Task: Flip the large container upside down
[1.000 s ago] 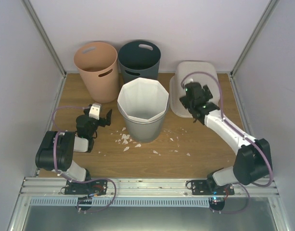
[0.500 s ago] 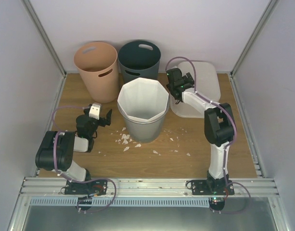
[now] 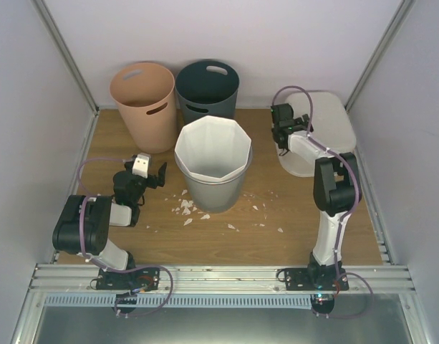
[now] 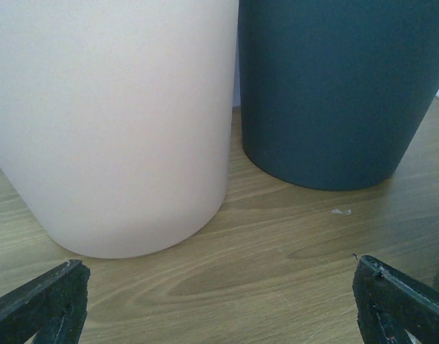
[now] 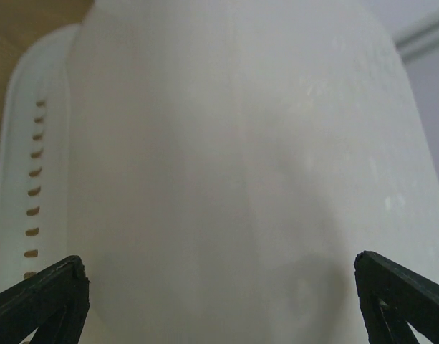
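The large container (image 3: pixel 325 129), a wide translucent-white tub, lies at the back right with a smooth closed face up. It fills the right wrist view (image 5: pixel 226 165), its rolled rim with a row of small slots at the left. My right gripper (image 3: pixel 286 120) is at the tub's left side, open, with nothing between its fingers (image 5: pixel 219 301). My left gripper (image 3: pixel 152 172) rests low at the left, open and empty (image 4: pixel 219 308), facing two bins.
A peach bin (image 3: pixel 142 104) and a dark teal bin (image 3: pixel 207 89) stand at the back; the left wrist view shows the peach bin (image 4: pixel 112 122) and the teal one (image 4: pixel 334 86). A tall white faceted bin (image 3: pixel 213 161) stands mid-table. White scraps (image 3: pixel 185 208) lie before it. Walls close both sides.
The tub has shifted right toward the side wall. My right arm has folded upright and its gripper now sits at the tub's left side. The left arm has not moved.
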Controlling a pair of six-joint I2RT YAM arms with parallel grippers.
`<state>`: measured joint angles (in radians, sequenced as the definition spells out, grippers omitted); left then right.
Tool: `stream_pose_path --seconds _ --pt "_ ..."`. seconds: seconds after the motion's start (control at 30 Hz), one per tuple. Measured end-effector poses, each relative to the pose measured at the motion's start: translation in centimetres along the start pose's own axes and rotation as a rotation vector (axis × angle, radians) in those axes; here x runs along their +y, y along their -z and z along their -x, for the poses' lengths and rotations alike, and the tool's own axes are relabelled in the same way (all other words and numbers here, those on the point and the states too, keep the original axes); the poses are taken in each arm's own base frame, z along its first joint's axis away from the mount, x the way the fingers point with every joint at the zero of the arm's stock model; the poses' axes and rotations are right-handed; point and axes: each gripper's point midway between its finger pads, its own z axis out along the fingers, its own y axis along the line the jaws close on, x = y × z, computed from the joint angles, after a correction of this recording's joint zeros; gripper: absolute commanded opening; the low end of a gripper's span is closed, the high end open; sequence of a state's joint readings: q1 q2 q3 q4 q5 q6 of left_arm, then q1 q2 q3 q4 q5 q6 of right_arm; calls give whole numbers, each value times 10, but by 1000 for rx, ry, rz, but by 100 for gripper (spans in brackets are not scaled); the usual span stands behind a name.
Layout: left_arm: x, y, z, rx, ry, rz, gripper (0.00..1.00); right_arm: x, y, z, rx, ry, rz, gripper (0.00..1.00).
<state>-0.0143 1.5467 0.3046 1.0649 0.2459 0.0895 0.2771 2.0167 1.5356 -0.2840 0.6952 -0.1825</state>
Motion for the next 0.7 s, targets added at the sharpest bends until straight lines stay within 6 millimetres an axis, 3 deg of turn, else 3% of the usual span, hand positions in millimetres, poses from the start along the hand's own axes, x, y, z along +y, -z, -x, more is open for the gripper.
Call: stream_pose_path --seconds 0.1,0.2,0.3,0.57,0.7 --pt "0 0 0 0 0 0 99 -20 -18 -30 70 3 -41 100" --pt "0 0 0 0 0 0 99 -38 -25 -40 93 -11 -75 100" --pt "0 0 0 0 0 0 99 -43 -27 -44 100 -4 -84 100" --pt "0 0 0 0 0 0 99 -44 -29 -39 80 16 -91 100" --pt "0 0 0 0 0 0 99 -46 -37 -26 68 4 -111 100"
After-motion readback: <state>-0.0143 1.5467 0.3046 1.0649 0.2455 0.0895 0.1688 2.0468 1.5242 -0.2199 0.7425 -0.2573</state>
